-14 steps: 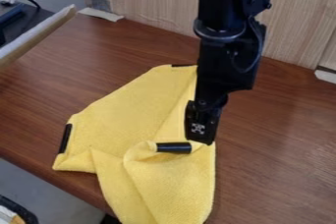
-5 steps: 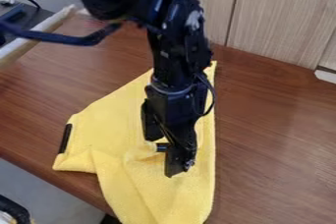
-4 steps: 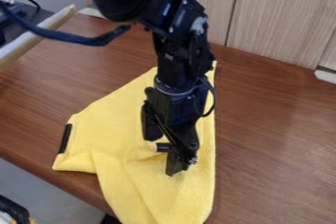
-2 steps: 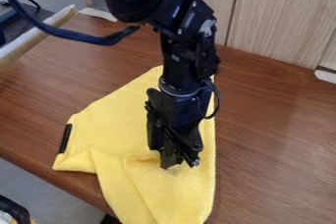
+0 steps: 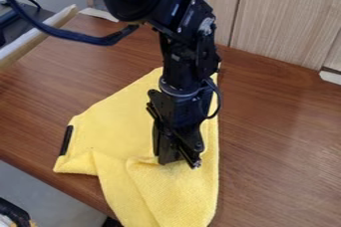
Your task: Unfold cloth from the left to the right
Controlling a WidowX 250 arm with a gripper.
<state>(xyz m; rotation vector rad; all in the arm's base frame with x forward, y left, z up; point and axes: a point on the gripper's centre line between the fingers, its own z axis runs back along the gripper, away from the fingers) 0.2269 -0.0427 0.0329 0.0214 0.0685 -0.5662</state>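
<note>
A yellow cloth (image 5: 116,126) lies partly folded on a wooden bench (image 5: 279,141), a loose, raised fold near its middle and its lower end close to the bench's front edge. The black tool (image 5: 180,162) hangs over the cloth, its tip down at that fold. Whether it is open or has a grip on the fabric, one cannot tell. The robot arm (image 5: 183,66) comes in from beyond the cloth's far end, with a dark cable (image 5: 63,33) looping out to the upper left of it. A black strip (image 5: 66,140) marks the cloth's left edge, and a pale wood-grained panel (image 5: 279,12) stands behind the bench, beyond the cloth.

Within the last few seconds, the tool has swung down from the cloth's right side to the fold, and it now covers the spot where a short black tab stuck out a second ago. The cloth's outline is unchanged, and the fold has yet to be drawn across it. The approach appears finished, the unfolding still ahead: a firm hold on the tab, then a lift and a pull to the right. A shallow grip could let the fabric slip or drag the whole cloth along.
</note>
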